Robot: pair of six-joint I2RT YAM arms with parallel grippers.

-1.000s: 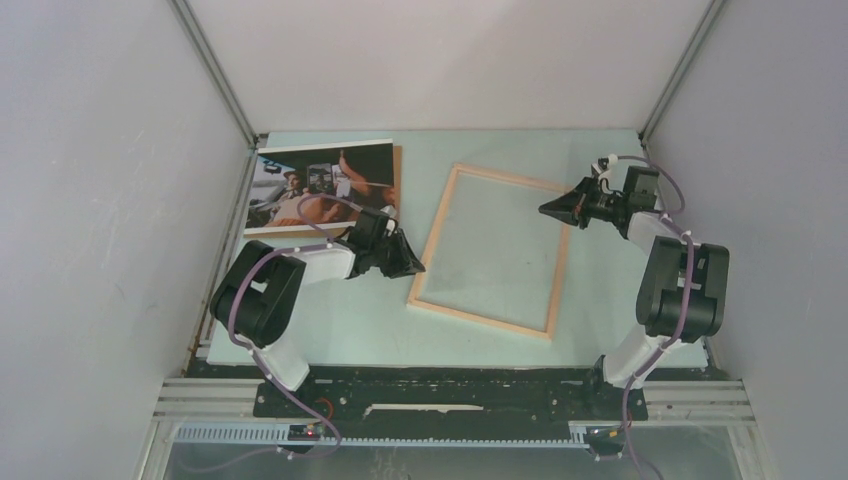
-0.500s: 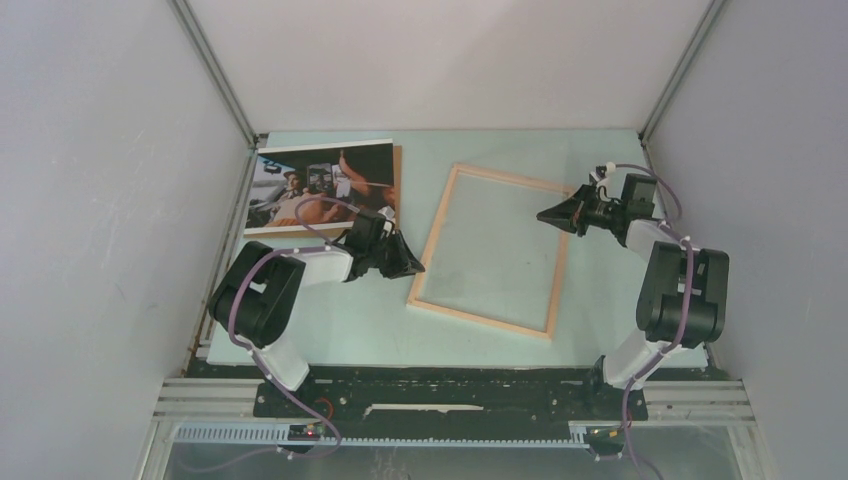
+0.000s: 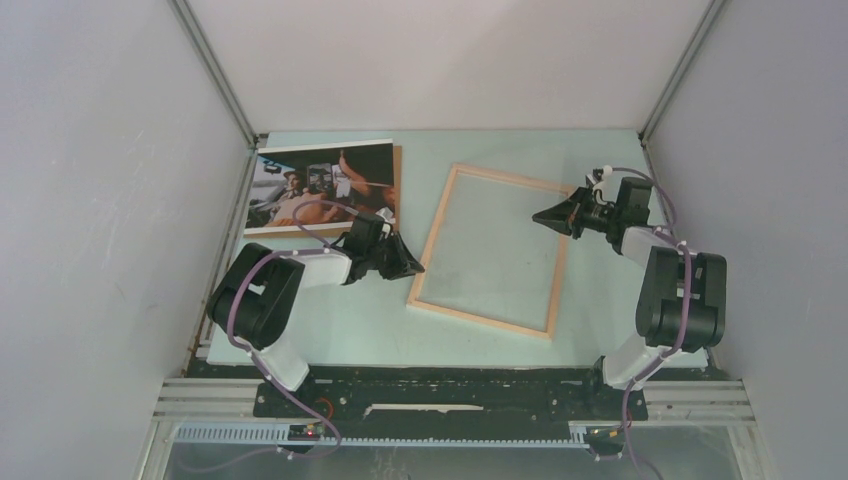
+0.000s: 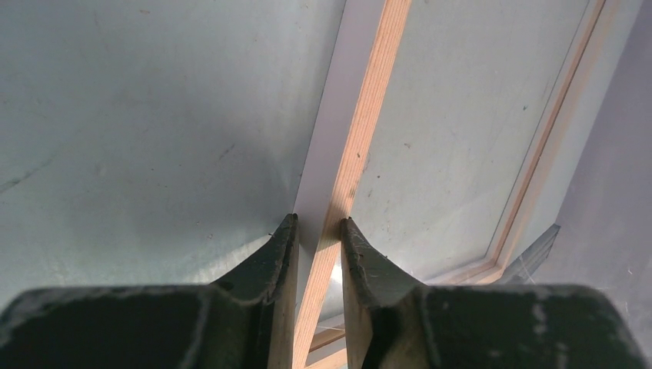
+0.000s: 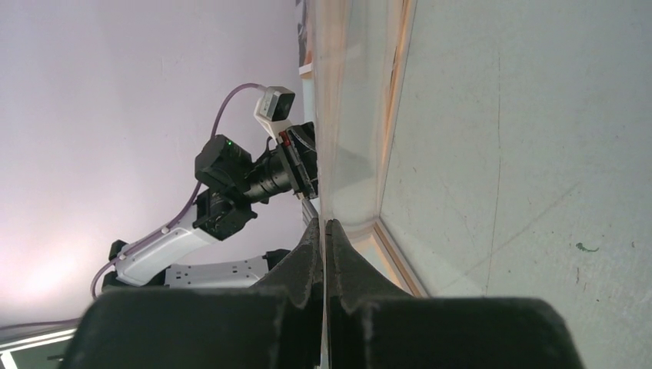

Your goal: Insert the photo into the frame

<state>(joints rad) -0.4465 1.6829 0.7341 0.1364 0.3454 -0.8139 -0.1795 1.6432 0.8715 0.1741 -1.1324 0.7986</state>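
Two sets of jaws are working on the frame [image 4: 370, 108] and neither is touching the photo [image 3: 320, 185]. The left gripper [image 4: 317, 227] is straddling the frame's left wooden rail, its fingers [image 4: 278, 257] sitting against either side of the wood in what looks like a clamping hold. The right gripper [image 5: 324, 224] is squeezing down to a hairline gap, and a thin clear edge, seemingly the clear pane [image 5: 350, 138] at the frame's right side, is running out from between its tips; whether it is bearing any load I cannot tell. Outward from there, the frame is lying askew in the middle of the pale green table [image 3: 330, 320], with nothing showing inside its opening. The photo is resting face up at the far left corner, on top of a brown backing board [image 3: 398, 178] whose edge is peeking out on its right, well apart from the frame. Judging by this, the task is sitting at an early stage: the frame is being readied, while picking up the photo, carrying it across and seating it inside the rails are all left to do.
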